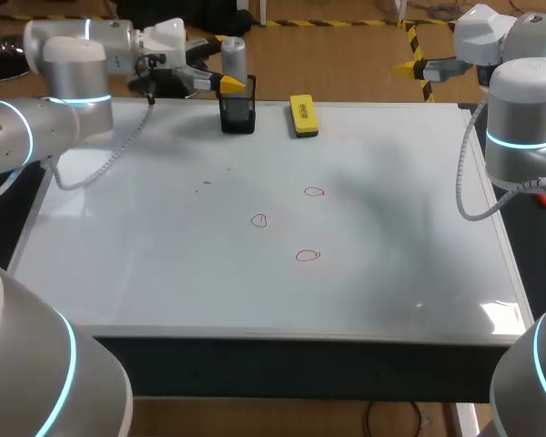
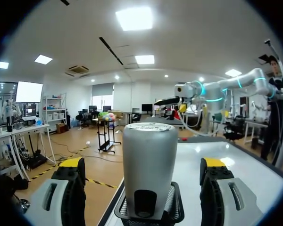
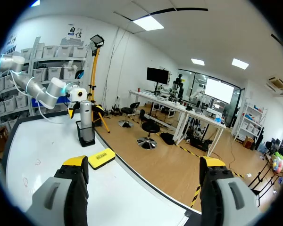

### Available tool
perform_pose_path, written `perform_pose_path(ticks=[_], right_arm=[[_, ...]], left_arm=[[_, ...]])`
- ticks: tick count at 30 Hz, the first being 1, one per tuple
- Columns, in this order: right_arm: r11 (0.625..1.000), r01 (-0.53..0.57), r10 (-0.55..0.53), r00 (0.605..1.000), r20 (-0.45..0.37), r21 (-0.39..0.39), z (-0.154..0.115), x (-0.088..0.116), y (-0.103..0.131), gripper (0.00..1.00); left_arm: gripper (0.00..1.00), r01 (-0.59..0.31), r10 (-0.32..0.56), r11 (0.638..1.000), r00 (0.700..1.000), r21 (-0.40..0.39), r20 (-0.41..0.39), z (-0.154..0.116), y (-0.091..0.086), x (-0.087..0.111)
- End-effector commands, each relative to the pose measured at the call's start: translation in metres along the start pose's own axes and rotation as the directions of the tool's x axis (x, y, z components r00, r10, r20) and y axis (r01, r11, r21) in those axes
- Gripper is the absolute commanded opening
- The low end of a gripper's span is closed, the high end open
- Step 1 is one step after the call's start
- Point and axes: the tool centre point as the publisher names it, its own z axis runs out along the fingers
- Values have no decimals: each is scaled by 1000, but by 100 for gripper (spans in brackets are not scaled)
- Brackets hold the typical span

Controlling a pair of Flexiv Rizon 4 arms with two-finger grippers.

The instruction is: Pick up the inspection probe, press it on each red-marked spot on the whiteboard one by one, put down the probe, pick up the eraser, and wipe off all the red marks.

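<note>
A grey cylindrical probe (image 1: 234,60) stands upright in a black mesh holder (image 1: 237,116) at the far edge of the whiteboard (image 1: 146,246). My left gripper (image 1: 229,85) is level with the probe. In the left wrist view the probe (image 2: 149,162) rises between the open fingers of that gripper (image 2: 142,163), with a gap on each side. The yellow eraser (image 1: 303,116) lies just right of the holder. Three red circles (image 1: 314,192) (image 1: 259,219) (image 1: 308,256) are drawn mid-board. My right gripper (image 1: 408,66) hangs open and empty beyond the far right corner, and in its own view (image 3: 144,163) the eraser lies some way ahead and to the left (image 3: 101,158).
The whiteboard covers nearly the whole tabletop, with faint dark specks (image 1: 207,183) left of the red circles. The left arm's cable (image 1: 109,159) droops over the board's far left corner. My right arm's body (image 1: 523,127) stands by the right edge.
</note>
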Motion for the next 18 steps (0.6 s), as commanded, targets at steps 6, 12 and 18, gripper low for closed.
perform_pose_path(ticks=[6, 12, 18], right_arm=[[1000, 0, 0, 1000, 0, 2, 0, 0, 0, 100], [1000, 0, 0, 1000, 0, 2, 0, 0, 0, 100], [1000, 0, 0, 1000, 0, 2, 0, 0, 0, 100]], left_arm=[[100, 4, -4, 1000, 999, 5, 44, 9, 0, 4], [100, 9, -9, 1000, 999, 3, 45, 10, 2, 3], [100, 13, -13, 1000, 999, 5, 49, 10, 4, 2]])
